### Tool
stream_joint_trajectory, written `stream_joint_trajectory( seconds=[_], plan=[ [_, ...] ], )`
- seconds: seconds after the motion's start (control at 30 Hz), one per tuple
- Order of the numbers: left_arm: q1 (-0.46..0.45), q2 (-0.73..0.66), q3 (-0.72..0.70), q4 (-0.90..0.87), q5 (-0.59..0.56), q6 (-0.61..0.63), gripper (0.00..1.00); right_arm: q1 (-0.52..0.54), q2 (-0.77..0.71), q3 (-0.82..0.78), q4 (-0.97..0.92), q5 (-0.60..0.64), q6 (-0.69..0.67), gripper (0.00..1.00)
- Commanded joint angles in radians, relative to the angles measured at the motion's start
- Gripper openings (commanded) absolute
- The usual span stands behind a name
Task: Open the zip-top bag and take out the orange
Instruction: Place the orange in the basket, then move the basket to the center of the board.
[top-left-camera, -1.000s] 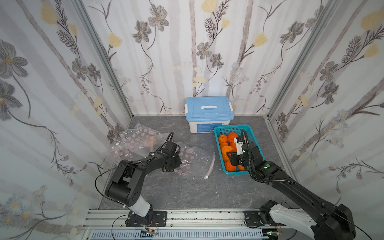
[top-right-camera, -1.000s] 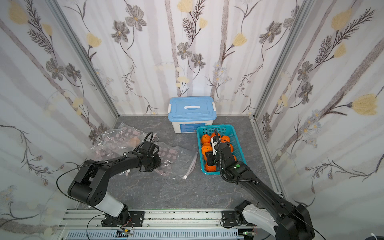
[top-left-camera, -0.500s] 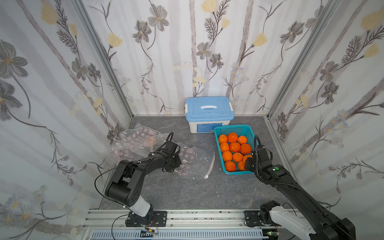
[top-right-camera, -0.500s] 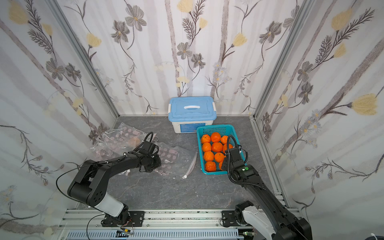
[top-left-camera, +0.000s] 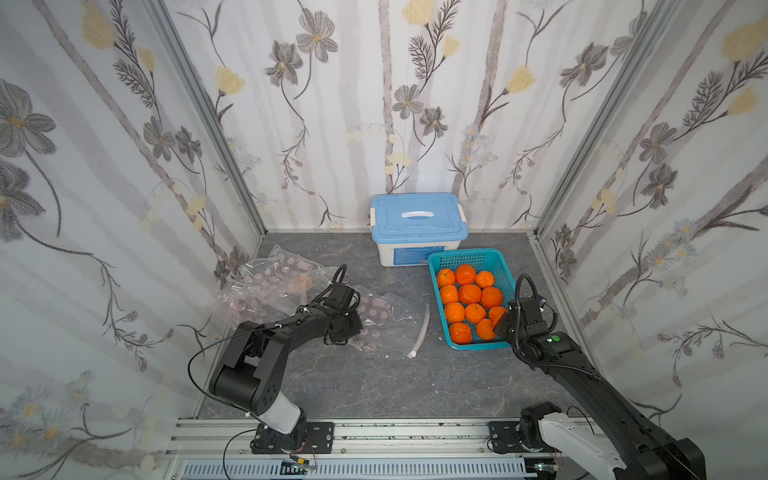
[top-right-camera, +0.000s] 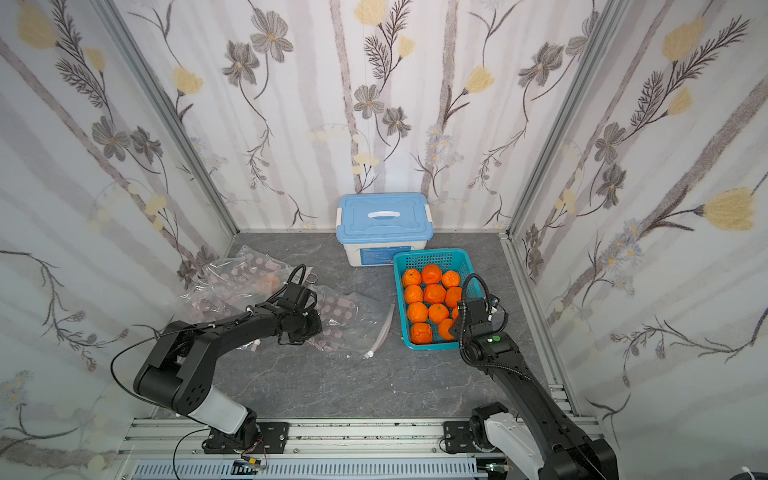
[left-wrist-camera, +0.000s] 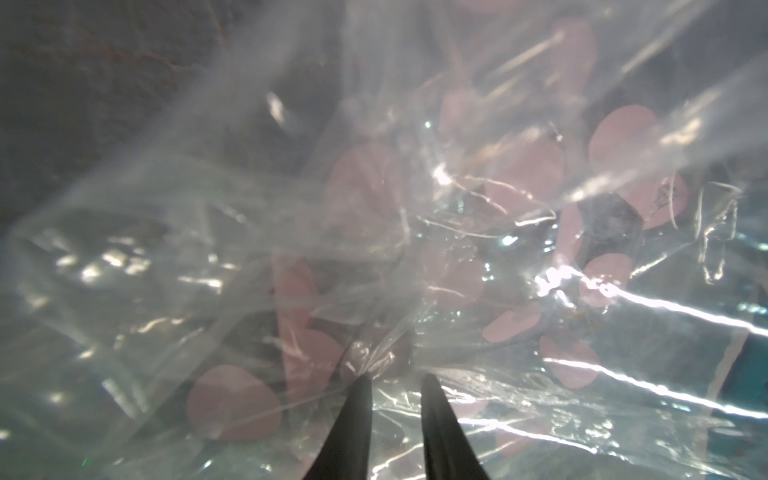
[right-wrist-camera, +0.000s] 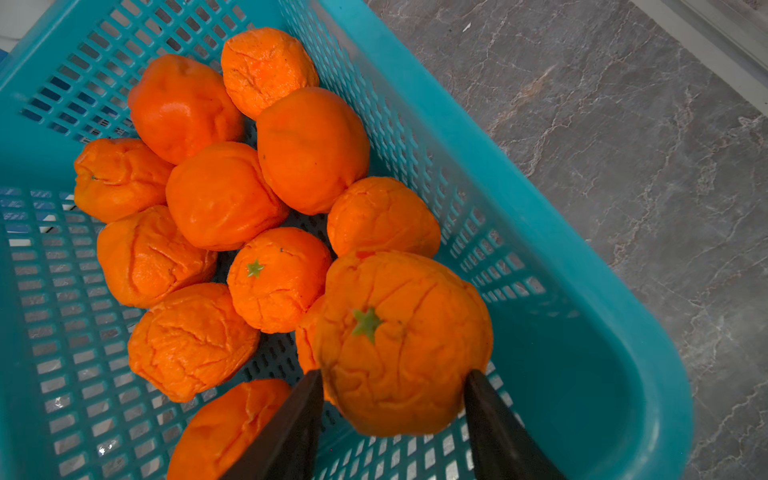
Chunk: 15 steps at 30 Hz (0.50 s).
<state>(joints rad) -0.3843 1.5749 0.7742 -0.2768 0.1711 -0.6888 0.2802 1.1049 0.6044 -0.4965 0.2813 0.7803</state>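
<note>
Looks like the unload end of the job; found the orange sitting between the tips of the right end effector, touched on both flanks, hanging over a corner of the teal basket just above the other oranges; can't tell whether truly squeezed or merely straddled, tbh. Over on the other side, spotted the left end effector parted by a narrow slit, nosed into the dotted zip-top bag, with film bunched at one tip but nothing visibly pinched; same zip-top bag in a top view, lying crumpled and flat on the desk, apart from the basket. Handling-wise: probably light and squishy, going by the wrinkled, dented skin, so no need for a hard clamp; best taken across the widest middle to avoid popping out sideways. As for the film: thin, floppy, slippery, glare everywhere; better grabbed at a lip beside the stiffer zip strip than mid-sheet.
</note>
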Motion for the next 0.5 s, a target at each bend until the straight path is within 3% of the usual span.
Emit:
stream_joint_trajectory(
  seconds=[0.0,0.07,0.2,0.47],
  plan=[
    [0.001,-0.013,0.003,-0.041,-0.03,-0.011,0.31,-0.001,-0.002,0.018,-0.052,-0.05,-0.015,0.66],
    [0.0,-0.031,0.009,-0.05,-0.034,-0.014,0.4,-0.002,-0.005,0.054,-0.055,-0.039,-0.046,0.73],
    [0.002,-0.111,0.033,-0.083,-0.07,-0.01,0.55,-0.011,-0.022,0.133,-0.049,0.014,-0.117,0.77],
    [0.001,-0.373,0.083,-0.132,-0.193,0.071,0.63,-0.099,-0.077,0.192,0.101,0.038,-0.265,0.76]
  ],
)
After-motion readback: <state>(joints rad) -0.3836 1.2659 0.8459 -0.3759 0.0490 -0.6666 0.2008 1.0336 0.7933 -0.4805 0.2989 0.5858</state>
